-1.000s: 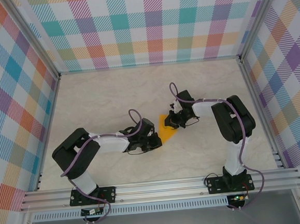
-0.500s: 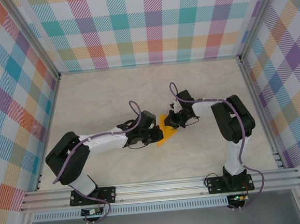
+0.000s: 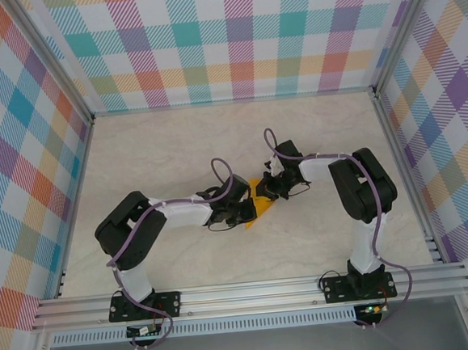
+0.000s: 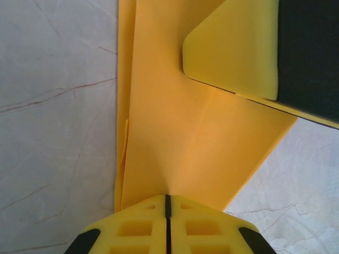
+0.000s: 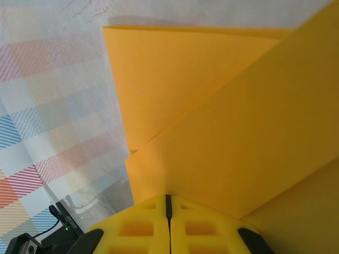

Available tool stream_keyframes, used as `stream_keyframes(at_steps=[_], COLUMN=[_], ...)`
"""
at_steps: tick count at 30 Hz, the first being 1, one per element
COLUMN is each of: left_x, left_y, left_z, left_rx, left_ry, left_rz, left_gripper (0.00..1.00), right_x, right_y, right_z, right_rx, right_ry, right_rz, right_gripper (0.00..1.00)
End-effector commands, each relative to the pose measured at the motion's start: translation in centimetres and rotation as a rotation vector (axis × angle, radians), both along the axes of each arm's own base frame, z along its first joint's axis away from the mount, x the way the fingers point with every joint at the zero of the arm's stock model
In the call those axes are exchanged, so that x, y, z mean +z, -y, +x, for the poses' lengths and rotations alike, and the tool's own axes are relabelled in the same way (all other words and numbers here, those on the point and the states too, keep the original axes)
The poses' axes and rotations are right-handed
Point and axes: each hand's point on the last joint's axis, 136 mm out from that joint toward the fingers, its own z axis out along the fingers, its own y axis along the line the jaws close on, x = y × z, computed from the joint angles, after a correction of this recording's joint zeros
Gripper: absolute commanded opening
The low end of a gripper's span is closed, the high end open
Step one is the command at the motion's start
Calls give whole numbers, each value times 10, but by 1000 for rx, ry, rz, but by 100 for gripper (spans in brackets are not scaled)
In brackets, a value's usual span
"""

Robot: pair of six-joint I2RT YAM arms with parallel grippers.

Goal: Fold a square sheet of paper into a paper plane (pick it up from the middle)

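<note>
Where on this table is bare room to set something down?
Free: the table along the back wall, beside the left wall, and at the front between the arm bases. Crowded: the centre, where the left hand and right hand meet on the paper.

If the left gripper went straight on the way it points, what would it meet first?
The folded orange paper, which the shut left gripper presses on; beyond it, slightly aside, a finger of the right gripper, depth unclear.
</note>
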Motion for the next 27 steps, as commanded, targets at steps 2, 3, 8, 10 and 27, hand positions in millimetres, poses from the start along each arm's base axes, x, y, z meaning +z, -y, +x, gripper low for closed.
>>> stream_keyframes(at_steps=[2, 3, 8, 10, 27], left_x=[-13, -13, -9, -5, 26], left_y=[-14, -16, -20, -18, -6], left_z=[-22, -26, -43, -47, -23], left_rx=[-4, -4, -29, -44, -2], left_ry=[-81, -93, -144, -153, -22], left_rz=[2, -2, -27, -41, -118], left_gripper=[8, 8, 9, 9, 8], right_x=[-47, -45, -32, -22, 42], right_y=[27, 26, 20, 15, -7], right_z=[-15, -14, -16, -18, -28], right_rx=[-32, -32, -22, -11, 67], right_ry=[-70, -69, -65, -59, 66], right_rz=[-177, -172, -121, -82, 53], right_gripper=[6, 6, 7, 7, 11])
